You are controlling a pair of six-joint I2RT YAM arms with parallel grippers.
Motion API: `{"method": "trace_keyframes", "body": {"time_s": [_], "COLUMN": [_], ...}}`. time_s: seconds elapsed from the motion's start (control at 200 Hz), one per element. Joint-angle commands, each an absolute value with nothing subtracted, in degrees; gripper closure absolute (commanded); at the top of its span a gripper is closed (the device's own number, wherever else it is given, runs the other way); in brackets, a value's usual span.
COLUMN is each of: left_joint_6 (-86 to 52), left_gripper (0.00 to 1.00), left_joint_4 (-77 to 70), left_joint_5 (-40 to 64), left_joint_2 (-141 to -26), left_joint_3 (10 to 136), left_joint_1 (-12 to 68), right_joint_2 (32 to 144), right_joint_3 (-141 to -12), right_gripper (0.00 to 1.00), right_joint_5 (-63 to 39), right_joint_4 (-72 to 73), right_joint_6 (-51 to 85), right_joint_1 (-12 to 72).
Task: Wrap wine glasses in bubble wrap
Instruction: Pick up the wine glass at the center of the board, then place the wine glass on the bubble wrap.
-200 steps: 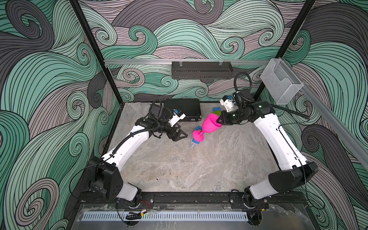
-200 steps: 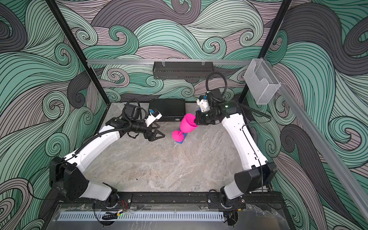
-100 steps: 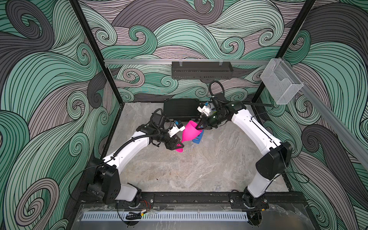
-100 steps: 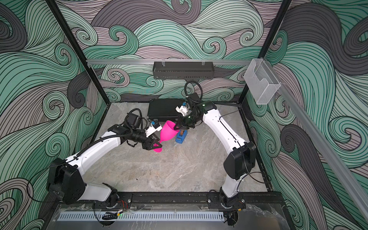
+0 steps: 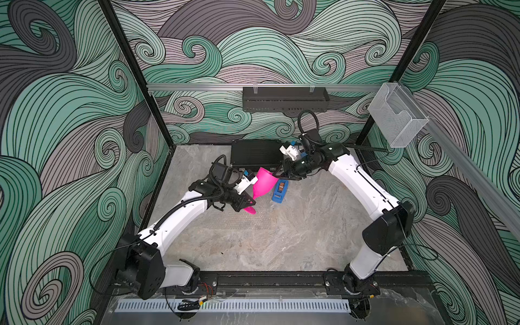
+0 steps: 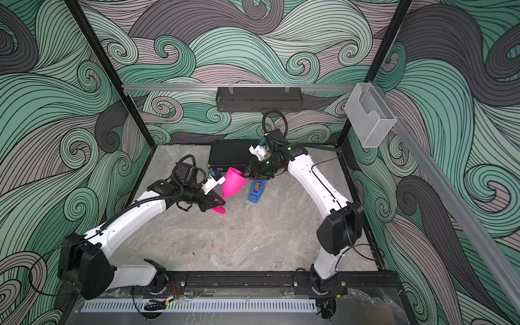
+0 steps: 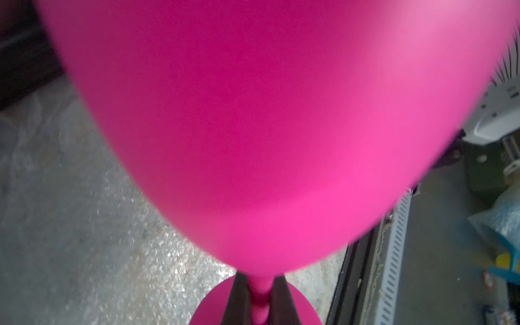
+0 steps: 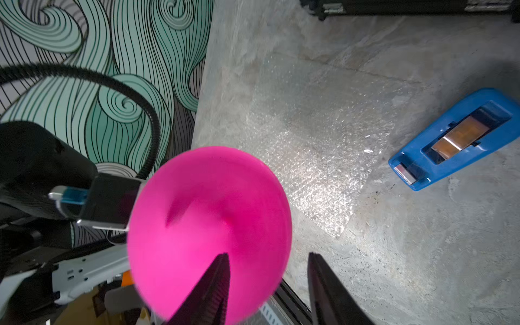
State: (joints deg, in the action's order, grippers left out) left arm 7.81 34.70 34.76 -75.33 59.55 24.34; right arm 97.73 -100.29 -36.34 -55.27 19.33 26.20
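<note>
Two grippers are flanking one pink goblet [image 5: 264,184] [image 6: 233,184], which is hanging tilted above the table [image 5: 281,247], foot lowest. The left gripper [image 5: 249,201] [image 7: 259,278] is clenching the goblet's stem, with its dark fingers [image 7: 239,298] pressing on either side just above the round foot. The right gripper [image 5: 282,177] [image 8: 268,254] is standing released at the bowl's rim: in the right wrist view one finger [image 8: 213,281] is showing against the bowl [image 8: 208,225] and the other is outside it, well apart. Under the goblet the bubble wrap [image 8: 315,146] [image 7: 98,225] is lying flat on the table. Just beside the sheet a blue tape dispenser [image 5: 280,190] [image 8: 455,140] is resting.
</note>
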Motion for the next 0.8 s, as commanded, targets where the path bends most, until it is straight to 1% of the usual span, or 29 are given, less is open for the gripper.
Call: {"method": "trace_keyframes", "body": {"time_s": [0.0, 0.11, 0.21, 0.345, 0.435, 0.54, 0.66, 0.796], "left_joint_6": [-10.69, -22.84, -31.83, -37.59, -39.28, -36.88, -37.64, -33.83], "left_gripper": [1.00, 1.00, 1.00, 1.00, 1.00, 1.00, 1.00, 1.00], "left_joint_4": [32.90, 27.02, 22.59, 20.89, 17.29, 19.98, 18.66, 23.48], "left_joint_5": [32.97, 36.84, 41.16, 42.77, 43.34, 39.97, 40.98, 40.60], "left_joint_2": [-74.50, -78.20, -85.73, -91.87, -94.58, -96.30, -97.93, -99.17], "left_joint_3": [58.33, 55.55, 54.91, 55.37, 54.22, 55.98, 54.67, 56.55], "left_joint_1": [21.74, 20.68, 19.81, 19.12, 19.16, 19.29, 19.43, 19.42], "right_joint_2": [91.71, 89.09, 87.61, 85.77, 85.37, 85.49, 86.24, 86.79], "right_joint_3": [-96.65, -88.35, -80.99, -73.18, -70.14, -67.05, -64.45, -63.64], "right_gripper": [0.45, 0.46, 0.48, 0.48, 0.49, 0.51, 0.51, 0.52], "right_joint_5": [-31.16, -28.20, -26.08, -23.72, -22.55, -20.97, -20.55, -19.81], "right_joint_4": [-54.16, -48.59, -43.43, -37.95, -35.96, -33.41, -30.26, -28.88], "right_joint_6": [18.76, 21.52, 25.40, 29.50, 31.06, 32.64, 34.22, 34.79], "right_joint_1": [25.30, 26.04, 27.55, 30.15, 31.16, 32.78, 33.55, 34.34]}}
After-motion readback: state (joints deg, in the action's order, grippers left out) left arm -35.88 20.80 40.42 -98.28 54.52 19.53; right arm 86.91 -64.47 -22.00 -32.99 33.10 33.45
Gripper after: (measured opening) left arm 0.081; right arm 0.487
